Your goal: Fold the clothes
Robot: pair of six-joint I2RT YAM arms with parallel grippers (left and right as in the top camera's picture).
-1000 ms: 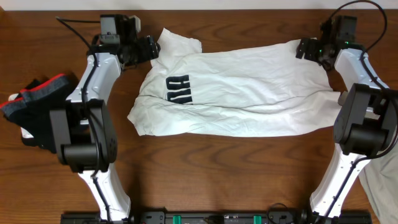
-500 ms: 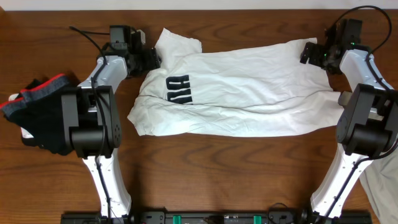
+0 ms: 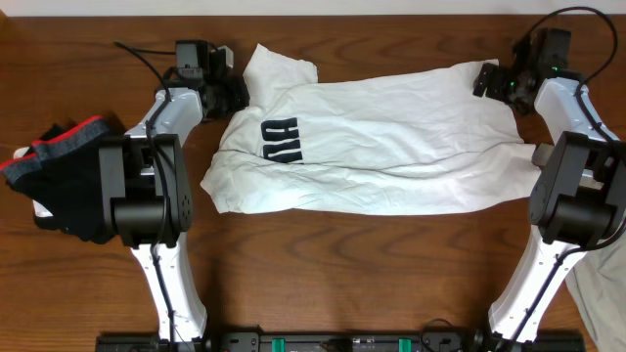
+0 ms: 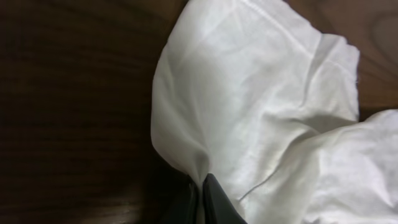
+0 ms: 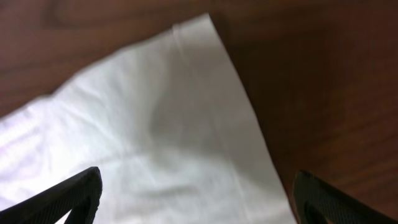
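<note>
The clothes are mainly a large white T-shirt [image 3: 372, 137] lying sideways on the wooden table, with dark navy letters [image 3: 284, 140] near its left end. My left gripper [image 3: 238, 91] is at the shirt's upper-left sleeve. In the left wrist view its jaws [image 4: 202, 186] are pressed together on a pinched fold of the white cloth [image 4: 261, 93]. At the shirt's upper-right corner my right gripper [image 3: 486, 78] is open. The right wrist view shows that corner [image 5: 161, 124] lying flat between its wide-apart fingers [image 5: 196, 193].
A pile of dark garments with a red and grey band [image 3: 59, 166] lies at the table's left edge beside the left arm. A pale cloth [image 3: 602, 284] shows at the lower right edge. Bare wood [image 3: 391, 264] lies in front of the shirt.
My left gripper has moved onto the sleeve edge and shut on it. The right gripper has shifted slightly right at the shirt's corner and stays open.
</note>
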